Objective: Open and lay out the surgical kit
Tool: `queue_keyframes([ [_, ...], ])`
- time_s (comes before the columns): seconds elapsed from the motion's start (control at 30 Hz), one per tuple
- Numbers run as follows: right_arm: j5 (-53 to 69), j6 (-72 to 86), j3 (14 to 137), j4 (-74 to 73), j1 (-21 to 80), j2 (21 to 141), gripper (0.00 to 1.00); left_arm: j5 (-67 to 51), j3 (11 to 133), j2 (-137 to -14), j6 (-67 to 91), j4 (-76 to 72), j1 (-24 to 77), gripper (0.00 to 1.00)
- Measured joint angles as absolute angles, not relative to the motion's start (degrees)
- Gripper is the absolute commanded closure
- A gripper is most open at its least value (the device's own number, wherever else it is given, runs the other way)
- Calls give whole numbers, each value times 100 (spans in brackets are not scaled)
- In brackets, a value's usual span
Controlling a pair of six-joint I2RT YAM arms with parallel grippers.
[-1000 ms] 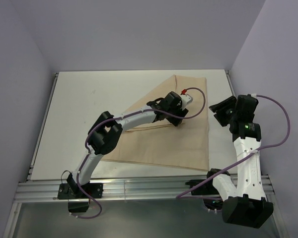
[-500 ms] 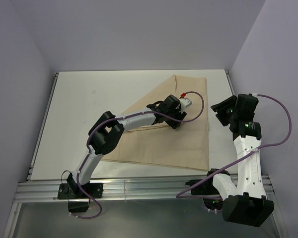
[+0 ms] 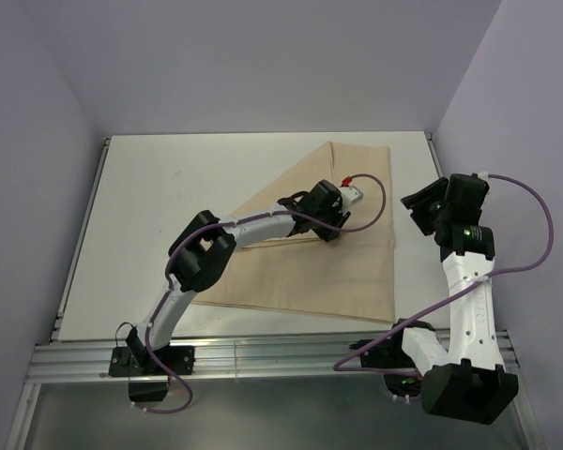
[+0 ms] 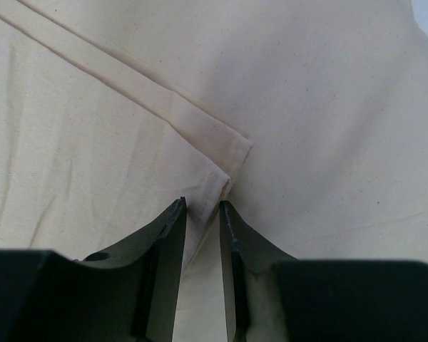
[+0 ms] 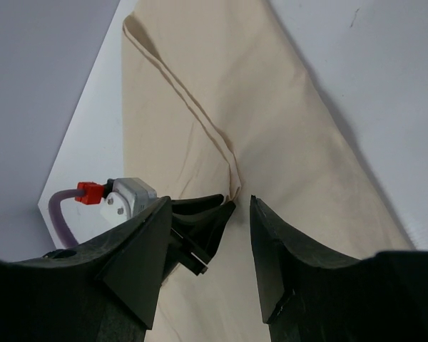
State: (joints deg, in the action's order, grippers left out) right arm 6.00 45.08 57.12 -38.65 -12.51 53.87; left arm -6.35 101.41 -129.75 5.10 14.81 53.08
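The tan wrap [image 3: 291,272] lies folded on the white table, with a flap corner near its middle. My left gripper [image 3: 334,229] is down on that corner. In the left wrist view its jaws [image 4: 202,205] stand narrowly apart with the puckered flap corner [image 4: 225,178] pinched between the tips. My right gripper [image 3: 416,214] hovers open and empty above the wrap's right edge. In the right wrist view the right gripper [image 5: 209,203] looks down on the wrap [image 5: 271,107] and the left gripper [image 5: 225,205]. The tray, scissors, tweezers and packets are hidden.
The white table [image 3: 169,187] is bounded by lilac walls on the left, back and right. An aluminium rail [image 3: 263,356] runs along the near edge. A purple cable [image 3: 380,192] loops over the wrap by the left wrist.
My left gripper has shifted slightly toward the near left on the wrap's flap corner. My right arm has tilted a little to the right.
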Motion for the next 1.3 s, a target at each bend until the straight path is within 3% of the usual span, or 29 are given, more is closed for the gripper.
queue_keyframes([
  [0.1,569,4508,5743,-3865,-1251,5400,45,-666,10169,-13039,510,1487,5308,73],
  [0.13,556,4508,5745,-3865,-1251,5400,45,-670,10173,-13061,513,1487,5308,83],
  [0.23,537,4506,5745,-3868,-1251,5400,45,-666,10195,-13122,523,1492,5308,100],
  [0.93,521,4506,5743,-3876,-1253,5336,46,-1,9922,-12376,989,1347,4827,100],
  [1.3,698,4600,4890,-3693,-1251,4821,47,937,10173,-12274,554,1240,3426,100],
])
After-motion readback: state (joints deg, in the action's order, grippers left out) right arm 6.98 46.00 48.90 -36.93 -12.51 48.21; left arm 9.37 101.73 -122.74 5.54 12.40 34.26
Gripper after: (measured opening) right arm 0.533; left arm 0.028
